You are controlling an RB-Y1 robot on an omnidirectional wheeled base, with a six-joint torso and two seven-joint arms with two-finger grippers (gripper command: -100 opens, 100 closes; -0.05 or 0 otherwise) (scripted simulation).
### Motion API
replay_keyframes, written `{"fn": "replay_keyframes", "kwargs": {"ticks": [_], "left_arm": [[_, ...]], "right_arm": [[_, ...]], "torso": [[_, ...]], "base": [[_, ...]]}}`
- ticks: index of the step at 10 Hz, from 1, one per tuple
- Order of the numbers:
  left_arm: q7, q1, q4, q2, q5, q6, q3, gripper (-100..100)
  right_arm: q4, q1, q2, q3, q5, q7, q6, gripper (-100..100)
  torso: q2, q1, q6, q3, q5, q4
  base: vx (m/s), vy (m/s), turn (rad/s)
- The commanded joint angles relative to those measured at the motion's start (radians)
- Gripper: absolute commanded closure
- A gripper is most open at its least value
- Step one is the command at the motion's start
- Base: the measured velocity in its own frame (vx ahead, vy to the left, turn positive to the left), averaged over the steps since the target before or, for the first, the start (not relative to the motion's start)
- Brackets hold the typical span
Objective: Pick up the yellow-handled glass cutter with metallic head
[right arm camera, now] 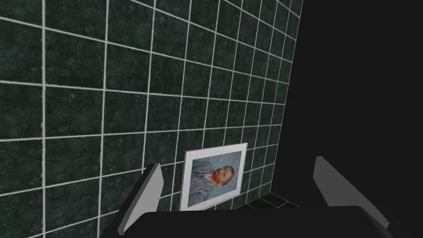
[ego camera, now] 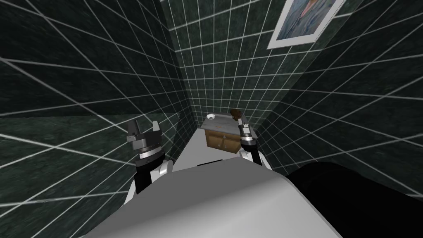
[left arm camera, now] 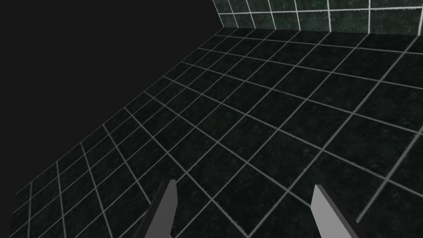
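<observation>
We stand in a narrow space lined with dark green tiled walls (ego camera: 82, 82) crossed by pale grout lines. At the centre of the head view, beyond our chest, is a small wooden cabinet (ego camera: 221, 141) with a grey top. A round white bowl-like thing (ego camera: 211, 117) sits at the top's upper left corner, and a brown object (ego camera: 236, 113) that we cannot name sits at its upper right. We cannot pick out the glass cutter. The few marks on the grey top are too small to identify, so we cannot place it.

Our right gripper (ego camera: 244, 124) appears just right of centre, overlapping the cabinet's right edge in the frame. We cannot tell whether it touches the top. In the right wrist view this gripper (right arm camera: 237, 190) has its two blades spread wide with nothing between them.

Our left gripper (ego camera: 145, 125) is at centre left of the head view, raised beside the left wall and well apart from the cabinet. In the left wrist view this gripper (left arm camera: 248, 210) also stands wide and holds nothing.

A framed portrait (ego camera: 305, 20) hangs in the upper right, and a black area (ego camera: 351, 194) fills the lower right.
</observation>
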Motion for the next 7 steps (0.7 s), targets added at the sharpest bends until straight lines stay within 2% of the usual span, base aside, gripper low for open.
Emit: {"fn": "replay_keyframes", "kwargs": {"ticks": [1,4,7], "left_arm": [[0.0,0.0,0.0,0.0,0.0,0.0,0.0,0],[0.0,0.0,0.0,0.0,0.0,0.0,0.0,0],[0.0,0.0,0.0,0.0,0.0,0.0,0.0,0]], "right_arm": [[0.034,-0.004,-0.049,-0.01,0.008,0.01,-0.005,-100],[0.108,-0.01,-0.137,-0.03,0.029,0.03,-0.016,-100],[0.204,-0.014,-0.24,-0.054,0.06,0.055,-0.032,-100]], "torso": [[0.0,0.0,0.0,0.0,0.0,0.0],[0.0,-0.006,0.0,0.0,-0.001,0.0],[0.0,-0.008,0.0,0.0,-0.002,0.0]], "base": [[-0.002,-0.036,0.199],[-0.003,-0.088,0.204],[-0.015,-0.105,0.273]]}}
